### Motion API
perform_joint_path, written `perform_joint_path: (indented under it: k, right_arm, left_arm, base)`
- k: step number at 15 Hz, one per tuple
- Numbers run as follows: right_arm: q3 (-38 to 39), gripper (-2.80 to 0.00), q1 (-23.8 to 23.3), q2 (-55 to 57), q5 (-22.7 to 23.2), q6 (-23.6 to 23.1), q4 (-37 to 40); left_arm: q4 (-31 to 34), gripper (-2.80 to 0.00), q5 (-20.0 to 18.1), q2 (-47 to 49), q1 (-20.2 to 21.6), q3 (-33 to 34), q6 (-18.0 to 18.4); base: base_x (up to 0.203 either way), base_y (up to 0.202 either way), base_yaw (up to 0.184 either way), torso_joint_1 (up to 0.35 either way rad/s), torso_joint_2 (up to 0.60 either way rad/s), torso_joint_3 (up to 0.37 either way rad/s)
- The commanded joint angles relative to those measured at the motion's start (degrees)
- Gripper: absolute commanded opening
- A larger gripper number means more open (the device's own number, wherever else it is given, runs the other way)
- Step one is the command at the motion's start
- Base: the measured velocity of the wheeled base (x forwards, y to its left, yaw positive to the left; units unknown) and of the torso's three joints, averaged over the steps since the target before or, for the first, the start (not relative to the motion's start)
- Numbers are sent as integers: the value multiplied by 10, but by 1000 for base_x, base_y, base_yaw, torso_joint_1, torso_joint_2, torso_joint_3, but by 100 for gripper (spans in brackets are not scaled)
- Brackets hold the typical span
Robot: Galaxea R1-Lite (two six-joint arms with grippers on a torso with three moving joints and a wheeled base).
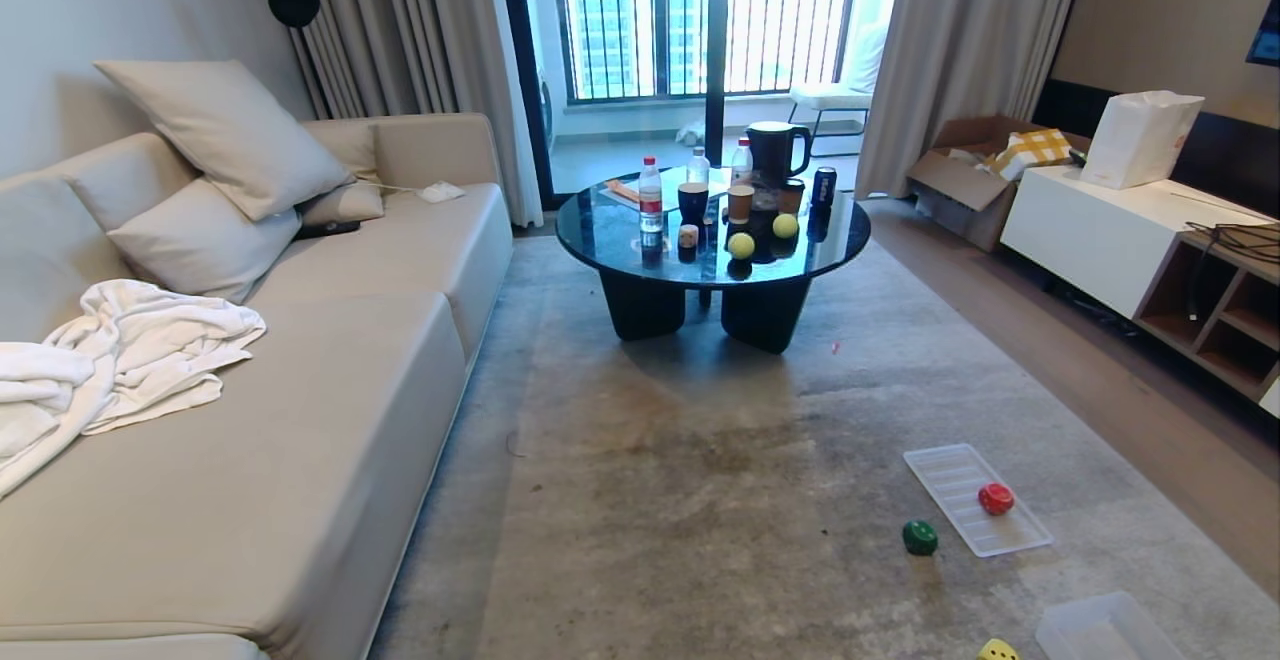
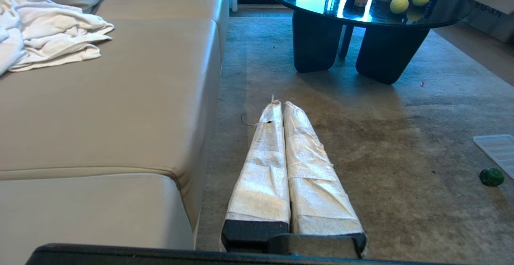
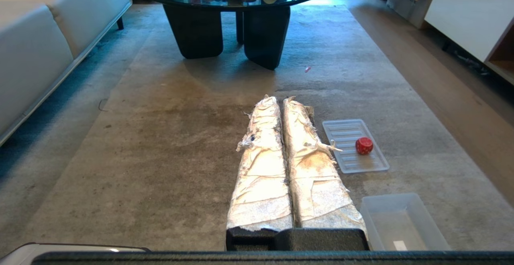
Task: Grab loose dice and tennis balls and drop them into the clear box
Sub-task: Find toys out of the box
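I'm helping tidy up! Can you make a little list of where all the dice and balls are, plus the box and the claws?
red die: on ribbed tray
green die: rug, beside tray
yellow die: rug, near clear box
beige die: round table
tennis balls: table
clear box: empty
left claw: shut, holding nothing
right claw: shut, holding nothing

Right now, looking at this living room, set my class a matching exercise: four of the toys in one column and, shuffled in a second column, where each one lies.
Column one
1. red die
2. dark green die
3. beige die
4. yellow die

Column two
A. on the round black table, beside the bottle
B. on the flat ribbed tray
C. on the carpet, just left of the tray
D. on the carpet next to the clear box, at the picture's lower edge

Pairs: 1-B, 2-C, 3-A, 4-D
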Motion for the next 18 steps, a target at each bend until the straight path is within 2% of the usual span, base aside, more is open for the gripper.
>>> perform_joint_path:
  k: [1, 18]
  right_arm:
    - [1, -280, 0, 1, 1, 0, 0]
    - [1, -280, 0, 1, 1, -1, 0]
  left_arm:
    - [0, -280, 0, 0, 0, 0, 1]
    - [-1, -280, -2, 0, 0, 0, 9]
  base:
    - [0, 0, 0, 0, 0, 0]
    - [0, 0, 0, 0, 0, 0]
